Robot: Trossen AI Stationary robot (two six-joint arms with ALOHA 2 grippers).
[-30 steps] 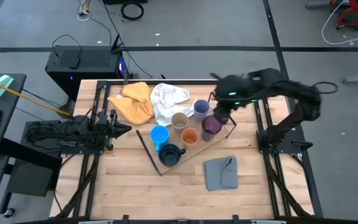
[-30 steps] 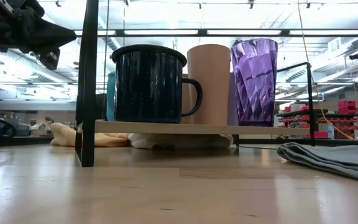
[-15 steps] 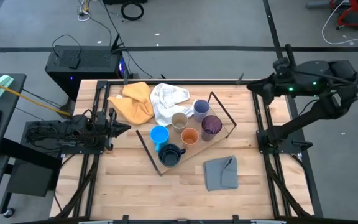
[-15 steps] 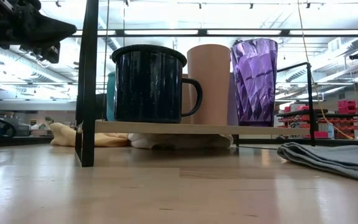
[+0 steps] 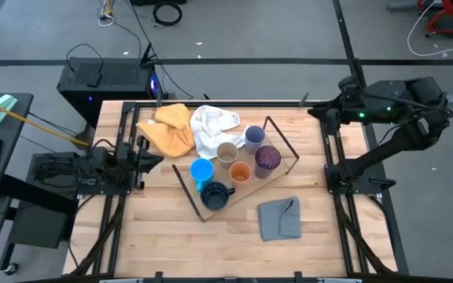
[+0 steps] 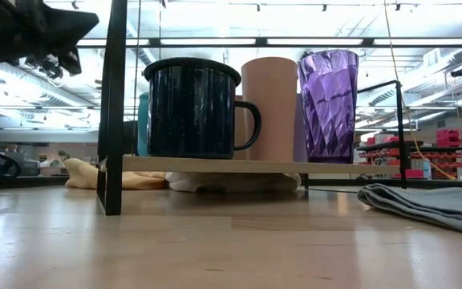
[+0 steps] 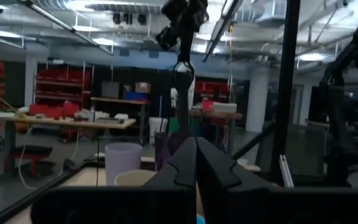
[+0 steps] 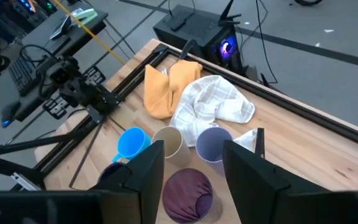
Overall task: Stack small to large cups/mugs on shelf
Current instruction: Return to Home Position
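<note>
Your wooden table (image 5: 156,236) carries the shelf (image 6: 215,165), set at a slant near its middle. A yellow cloth (image 5: 170,130) and a white cloth (image 5: 211,126) lie bunched side by side toward the far edge, and a grey cloth (image 5: 278,218) lies nearer the front. On the shelf you have six standing upright, close together: a lavender cup (image 5: 254,137), a beige cup (image 5: 226,152), a blue mug (image 5: 201,170), an orange cup (image 5: 240,171), a navy mug (image 5: 215,195) and a purple cup (image 5: 267,158).

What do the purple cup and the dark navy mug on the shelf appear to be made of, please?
The purple cup: probably clear plastic, possibly glass; translucent, faceted walls let light through. The dark navy mug: likely enamelled metal; glossy, faintly speckled, with a thin rolled rim.
</note>
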